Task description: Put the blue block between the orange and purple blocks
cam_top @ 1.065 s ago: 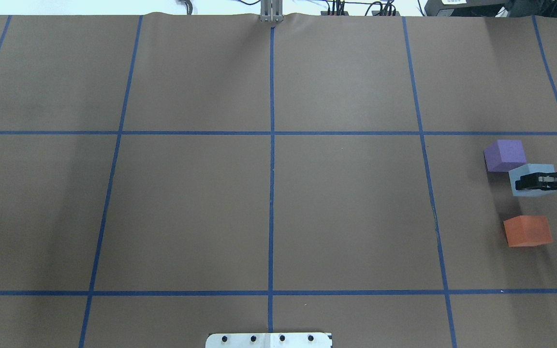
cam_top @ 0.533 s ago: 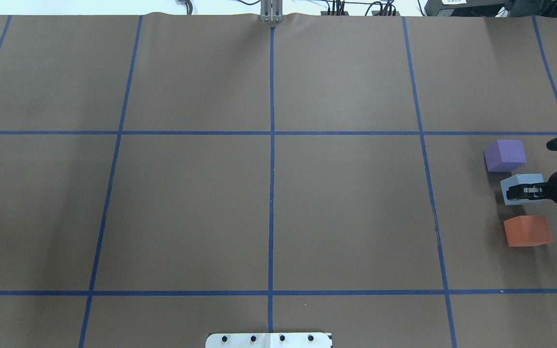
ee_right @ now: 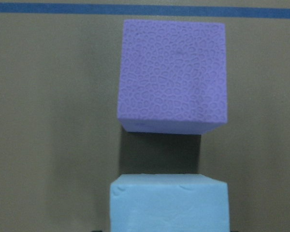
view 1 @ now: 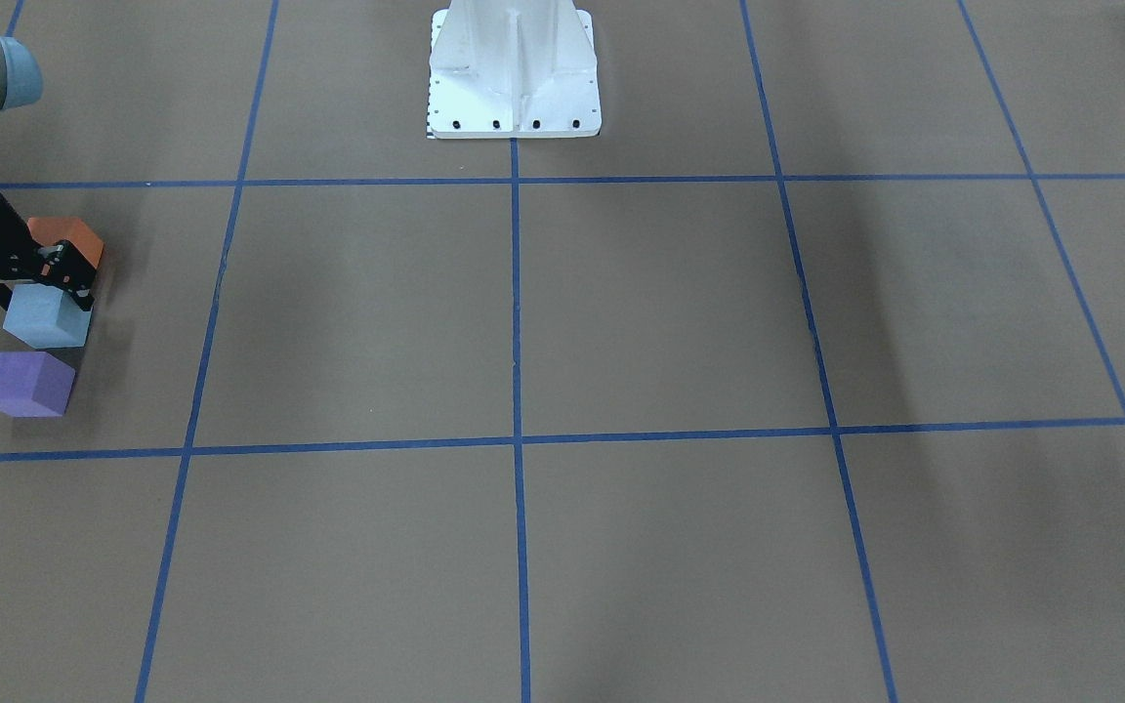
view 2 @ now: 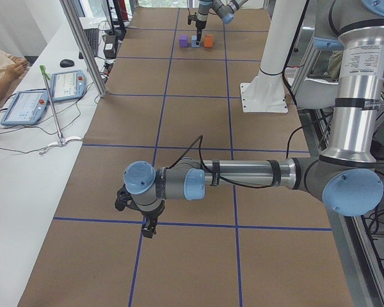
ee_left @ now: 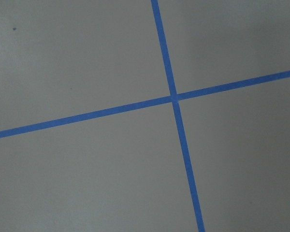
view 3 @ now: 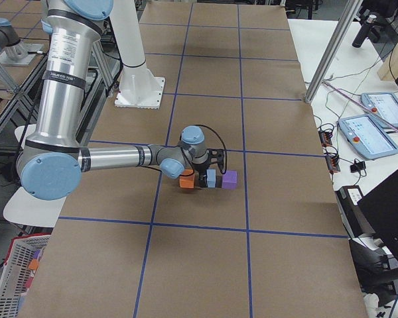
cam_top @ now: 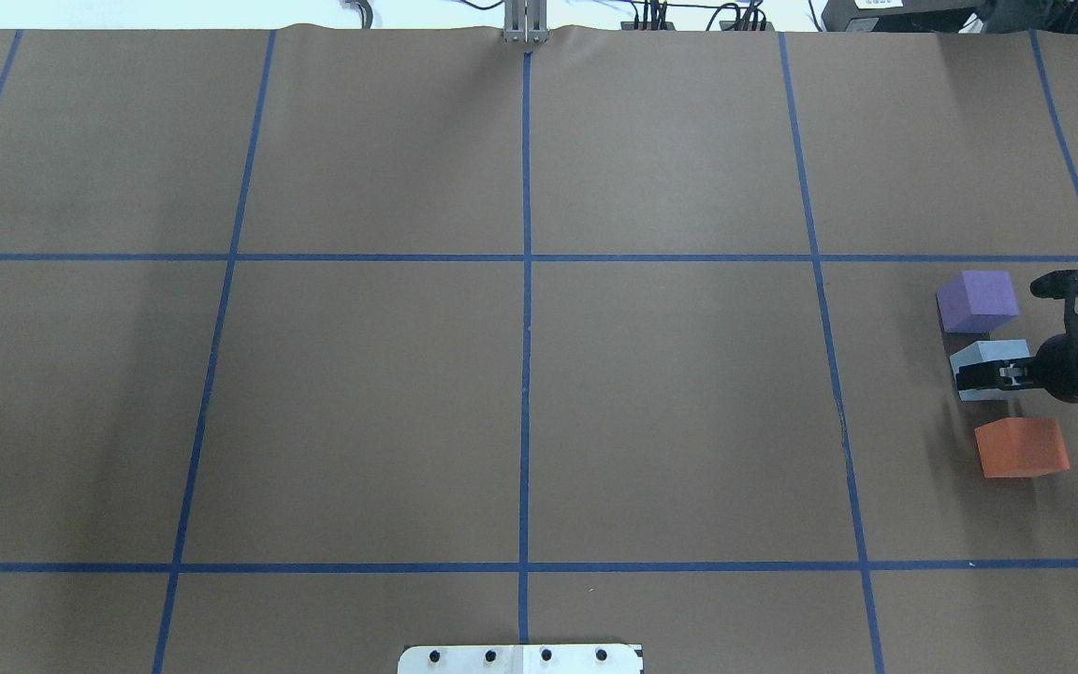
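Observation:
My right gripper (cam_top: 974, 377) is letting go of the light blue block (cam_top: 986, 356) at the table's right edge. The block sits in the gap between the purple block (cam_top: 977, 300) and the orange block (cam_top: 1021, 447). The block rests on the paper. The front view shows the blue block (view 1: 43, 317) between the orange block (view 1: 69, 236) and the purple block (view 1: 25, 384). The right wrist view shows the blue block (ee_right: 169, 203) just short of the purple block (ee_right: 173, 75). My left gripper (view 2: 146, 225) shows only in the exterior left view, and I cannot tell its state.
Brown paper with a grid of blue tape lines (cam_top: 526, 281) covers the table. The white robot base (view 1: 514, 73) stands at the middle of the robot's side. The left wrist view shows only a tape crossing (ee_left: 173, 98).
My right gripper has carried the blue block inward from the table's right edge and toward the orange block, so it now sits more squarely between purple and orange.

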